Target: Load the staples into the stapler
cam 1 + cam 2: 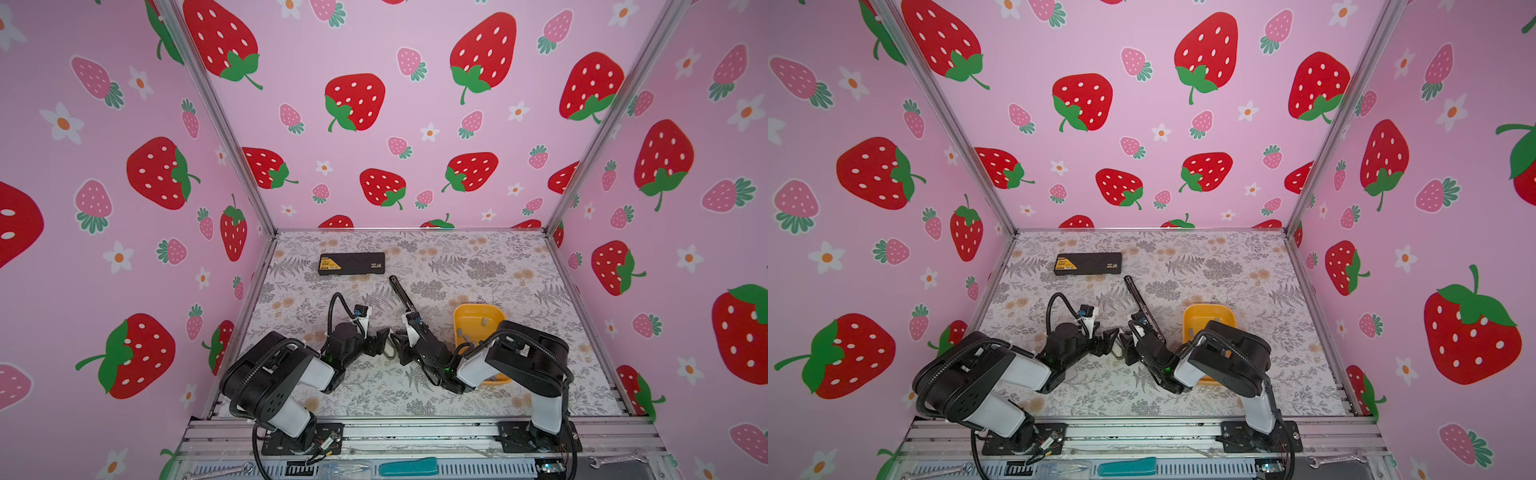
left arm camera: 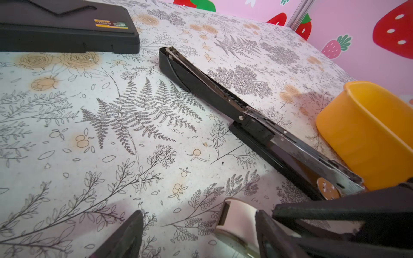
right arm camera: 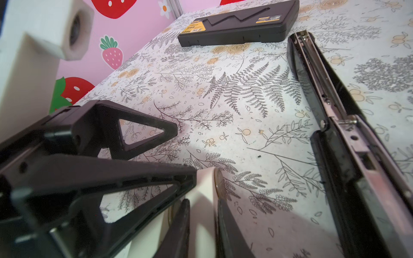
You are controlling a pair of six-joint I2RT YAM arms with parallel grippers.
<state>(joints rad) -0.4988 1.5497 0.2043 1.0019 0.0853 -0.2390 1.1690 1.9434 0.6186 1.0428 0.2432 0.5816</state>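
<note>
Right claw (image 3: 201, 202) pinches a small white object (image 3: 206, 186); left claw (image 3: 185, 154) spread beside it; yellow tub (image 1: 478, 308) holds staples (image 1: 484, 320).

On the worktop (image 1: 498, 270), a flat case (image 1: 351, 263) lies far left. The stapler (image 1: 400, 291) lies opened out in the middle, running from far left to near right. A tub (image 1: 478, 306) stands just right of it, with staples (image 1: 485, 321) inside. A small block (image 1: 390, 352) is left of the tub, beside the stapler's near end.

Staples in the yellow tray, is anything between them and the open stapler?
Only the tray's own wall. The staples lie inside it; the stapler lies open beside it, its channel uncovered. The right arm overhangs the tray's near part.
</note>
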